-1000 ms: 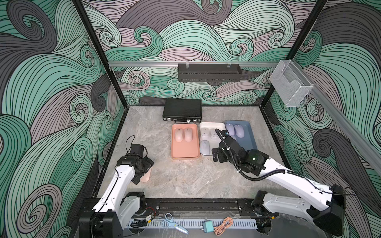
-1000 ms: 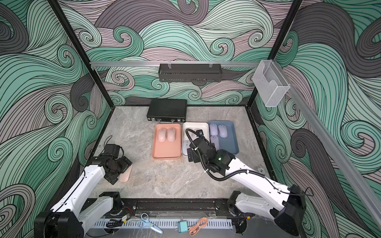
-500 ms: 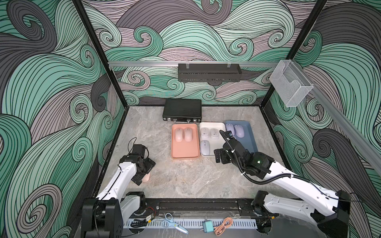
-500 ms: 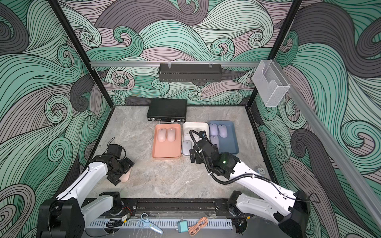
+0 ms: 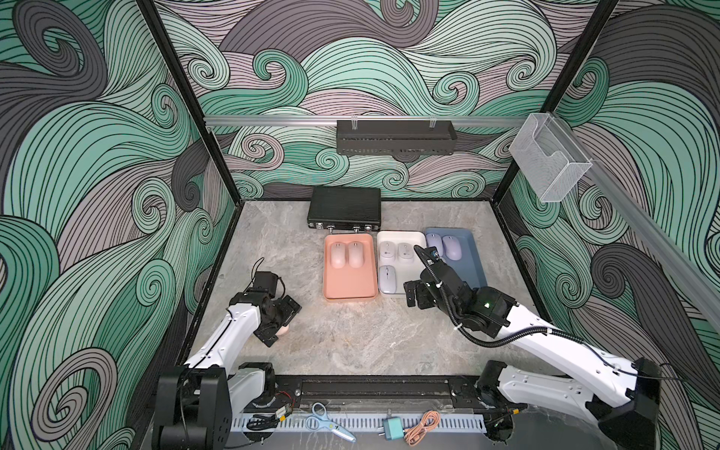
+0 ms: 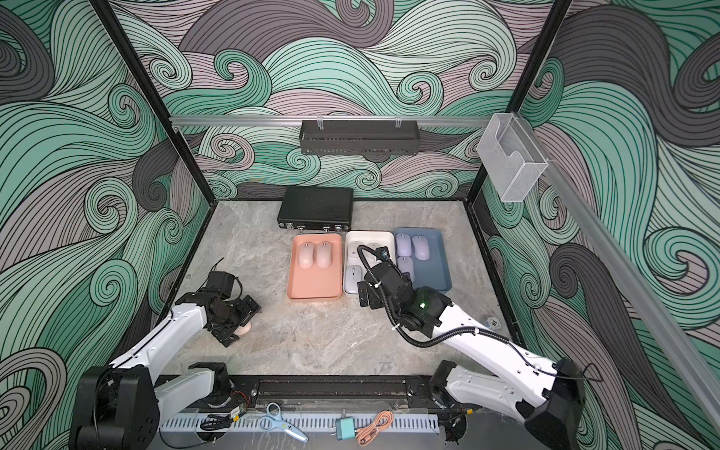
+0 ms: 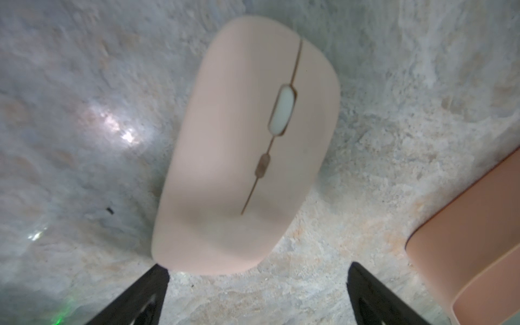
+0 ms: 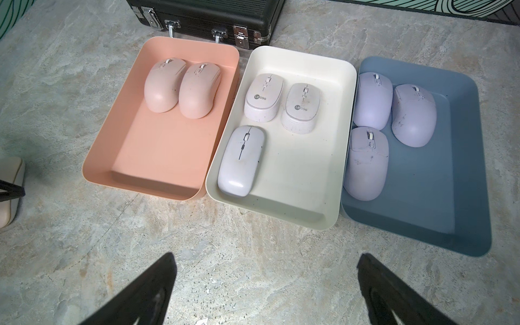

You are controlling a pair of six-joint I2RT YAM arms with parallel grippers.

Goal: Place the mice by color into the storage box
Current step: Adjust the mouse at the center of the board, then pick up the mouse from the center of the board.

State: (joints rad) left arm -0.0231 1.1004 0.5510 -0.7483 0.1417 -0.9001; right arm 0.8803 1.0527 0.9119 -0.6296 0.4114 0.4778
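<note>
Closing now is judged risky: pink mouse [image 7: 242, 146] is seen just ahead of the open jaws of left gripper [image 7: 257, 277] and could be pushed away. Right gripper [image 8: 266, 255]: jaws open, empty.

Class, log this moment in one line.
left tool open at loose pink mouse | right tool open, empty | salmon-pink tray: two pink mice | white tray: three whitish mice | slate-blue tray: three purple mice

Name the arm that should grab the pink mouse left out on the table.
Left. The left end effector, open, hangs just above the pink mouse. The right end effector, also open, stands by the trays, well away from that mouse.
</note>
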